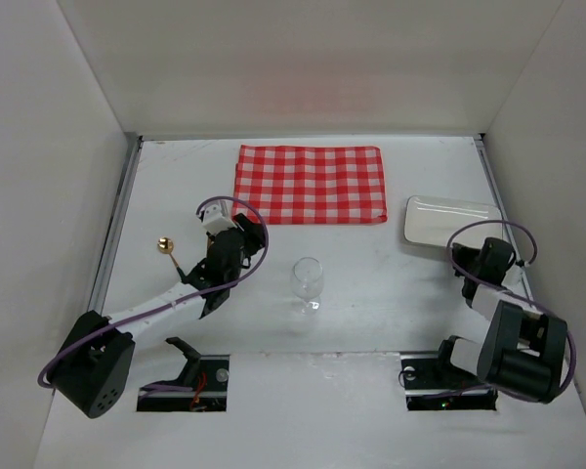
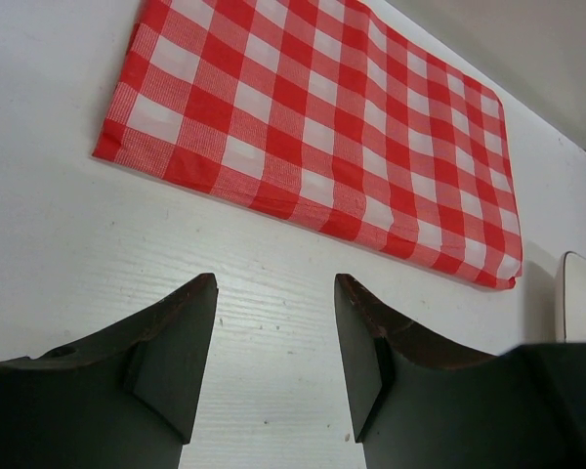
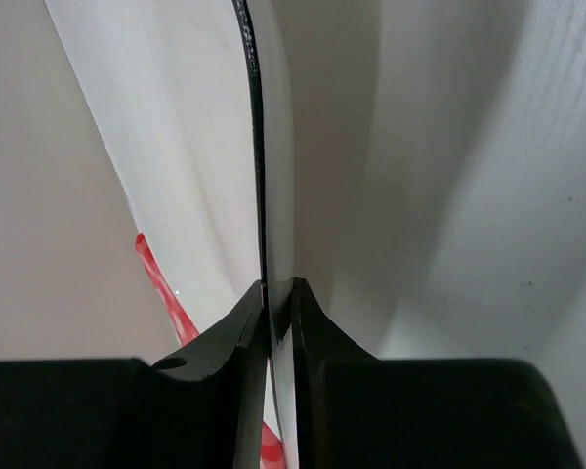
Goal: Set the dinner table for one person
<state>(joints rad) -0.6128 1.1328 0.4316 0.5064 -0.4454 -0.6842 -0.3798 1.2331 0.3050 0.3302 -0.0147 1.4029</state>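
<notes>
The dinner table point(image 1: 371, 293) is a white top with thin metal side rails. A red-and-white checked cloth point(image 1: 311, 183) lies flat at the back middle. A white rectangular plate point(image 1: 449, 220) is at the back right. My right gripper point(image 1: 467, 254) is shut on the plate's near rim; the right wrist view shows its jaws point(image 3: 277, 285) pinching the thin white rim point(image 3: 276, 195). My left gripper point(image 1: 242, 233) is open and empty over bare table, just short of the cloth's near edge. The left wrist view shows its gripper point(image 2: 275, 283), the cloth point(image 2: 313, 127) and the plate's corner point(image 2: 584, 298).
A clear wine glass point(image 1: 307, 280) stands upright in the middle, between the arms. A small gold spoon with a dark handle lies beside the left arm. White walls enclose the table on three sides. Two cutouts point(image 1: 181, 383) sit at the near edge.
</notes>
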